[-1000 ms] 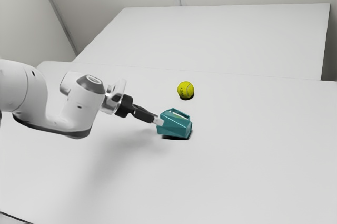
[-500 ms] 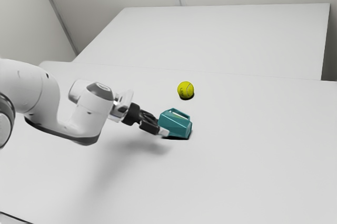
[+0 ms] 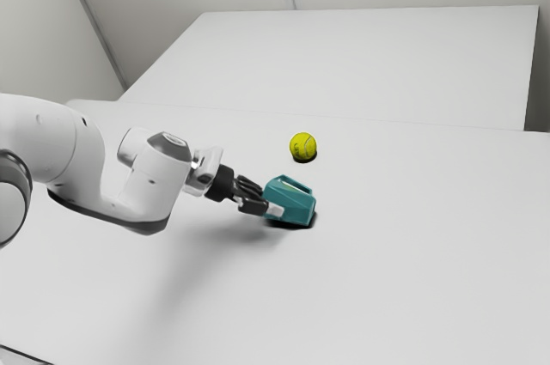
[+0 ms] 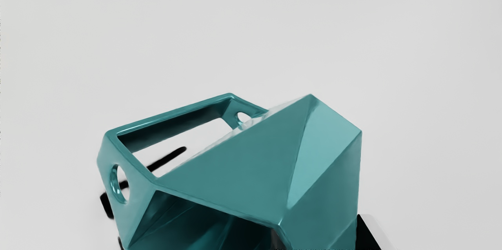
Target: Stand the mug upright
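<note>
The teal faceted mug [image 3: 292,202] lies on its side on the white table, its handle raised toward the tennis ball's side. My gripper [image 3: 269,201] is low against the mug's end on the arm's side, with its fingers apart; the near finger's pale pad overlaps the mug's near side, and the far fingertip is hidden by the mug. In the wrist view, the mug [image 4: 243,171] shows its dark open mouth and angular handle. Dark parts of the gripper [image 4: 245,242] appear at the bottom edge, on either side of the mug.
A yellow-green tennis ball [image 3: 302,146] rests on the table [image 3: 404,279] behind the mug, a short distance from it. A raised white surface [image 3: 361,56] stands farther back.
My hand has moved toward the exterior view's right and lower, its fingers now showing apart around the mug's near end. The mug has shifted slightly to the exterior view's right. The ball stays put.
</note>
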